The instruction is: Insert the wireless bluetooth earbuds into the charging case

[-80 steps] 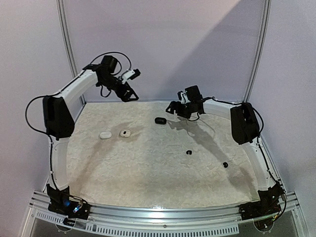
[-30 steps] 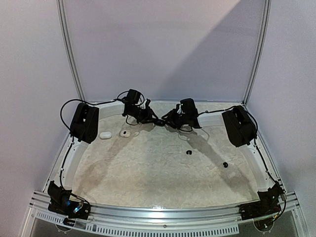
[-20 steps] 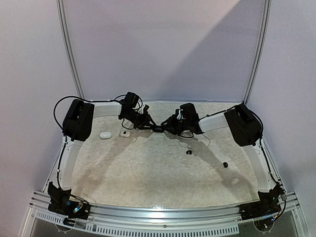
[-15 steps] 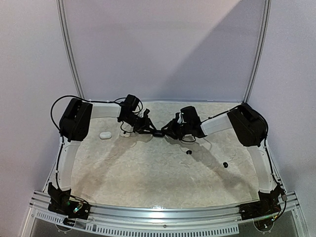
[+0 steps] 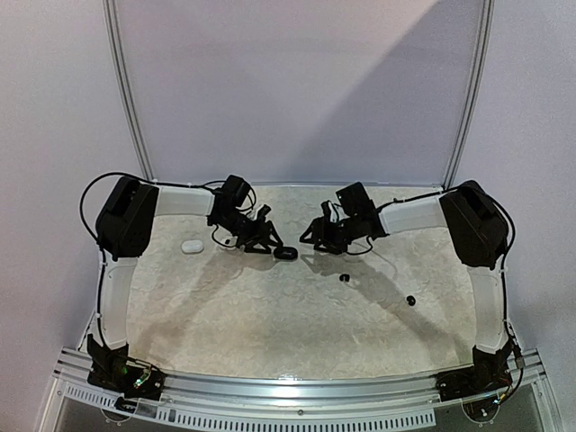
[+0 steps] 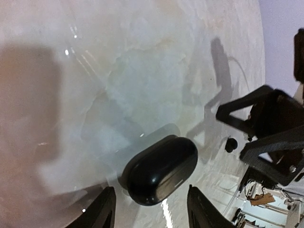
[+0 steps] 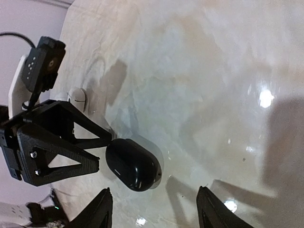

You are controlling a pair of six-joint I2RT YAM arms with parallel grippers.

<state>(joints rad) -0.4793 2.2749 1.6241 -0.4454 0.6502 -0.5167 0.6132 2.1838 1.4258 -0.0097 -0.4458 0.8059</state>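
Earbuds: two tiny black plastic earbuds on the worktop, apart from the black oval charging case.
Handling: likely light, slick; pinch the sides.
Left tool: open, empty.
Right tool: open, empty.

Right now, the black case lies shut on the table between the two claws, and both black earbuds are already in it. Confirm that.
Wrong on the earbuds: the top view shows one black earbud and the other black earbud loose on the table, outside the black case. The rest stands: that case lies shut between the left claw and the right claw.
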